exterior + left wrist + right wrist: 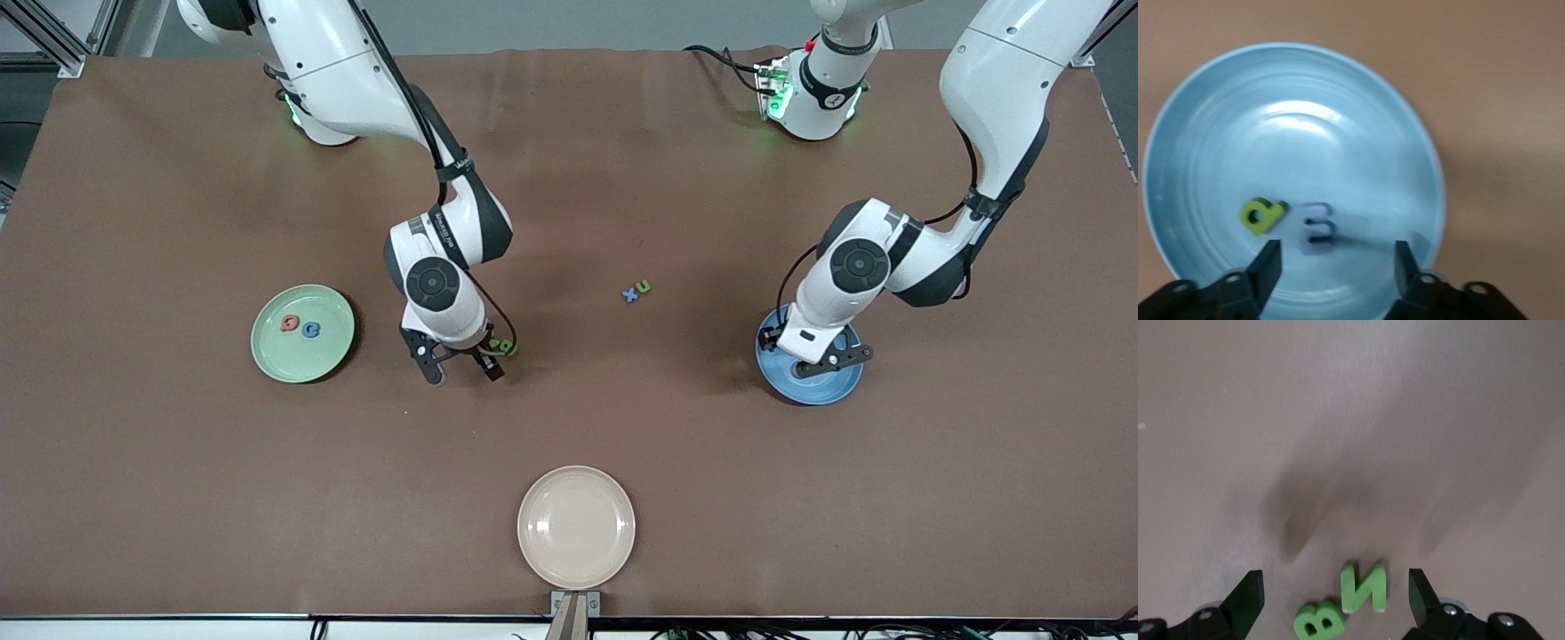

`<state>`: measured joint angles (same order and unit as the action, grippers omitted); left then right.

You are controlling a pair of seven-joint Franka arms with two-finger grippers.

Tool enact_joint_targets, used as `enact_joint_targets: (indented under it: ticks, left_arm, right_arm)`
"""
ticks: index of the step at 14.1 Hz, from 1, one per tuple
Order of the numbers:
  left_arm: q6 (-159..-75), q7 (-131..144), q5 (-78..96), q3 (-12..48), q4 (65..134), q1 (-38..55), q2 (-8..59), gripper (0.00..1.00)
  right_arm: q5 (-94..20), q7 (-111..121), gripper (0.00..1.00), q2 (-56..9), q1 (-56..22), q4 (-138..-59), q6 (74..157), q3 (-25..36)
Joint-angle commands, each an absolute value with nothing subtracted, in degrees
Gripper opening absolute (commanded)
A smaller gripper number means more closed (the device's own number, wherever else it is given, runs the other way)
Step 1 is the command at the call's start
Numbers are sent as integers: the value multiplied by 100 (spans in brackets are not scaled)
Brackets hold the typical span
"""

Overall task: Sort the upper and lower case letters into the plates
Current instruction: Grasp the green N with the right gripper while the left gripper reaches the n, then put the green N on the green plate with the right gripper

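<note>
My left gripper (809, 353) hangs open just over the blue plate (827, 387). In the left wrist view a yellow-green letter (1261, 215) and a blurred pale blue letter (1317, 230) lie in the blue plate (1305, 120), past my open left gripper (1337, 267). My right gripper (462, 366) is low and open over two green letters (502, 347) on the table. The right wrist view shows a green N (1363, 587) and a green B (1318, 623) between its fingers (1248, 597). The mint green plate (302, 364) holds a red letter (289, 323) and a blue letter (310, 330).
A blue x (630, 294) and a green u (643, 286) lie together mid-table between the arms. A cream-beige plate (576, 526) sits near the table edge closest to the front camera. Brown cloth covers the whole table.
</note>
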<state>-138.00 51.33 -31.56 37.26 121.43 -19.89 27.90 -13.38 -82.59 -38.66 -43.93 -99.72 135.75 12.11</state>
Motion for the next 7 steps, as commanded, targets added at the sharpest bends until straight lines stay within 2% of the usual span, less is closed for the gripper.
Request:
enact_joint_targets:
  ticks: [1, 5, 7]
  left_arm:
    - [-13676, 5256, -3261, 4025, 12155, -1978, 2716, 100]
    - [-13667, 5633, -3190, 4472, 12208, -1899, 2804, 100]
    - [-13536, 6071, -3182, 4623, 12182, -1497, 2839, 100]
  right_arm:
    - [-1450, -8323, 95, -3867, -4544, -10186, 13764, 1274]
    - [-1441, -8323, 93, -3841, -4632, -10441, 13912, 1283]
    - [-1441, -8323, 84, -3832, -4632, -10520, 13992, 1283]
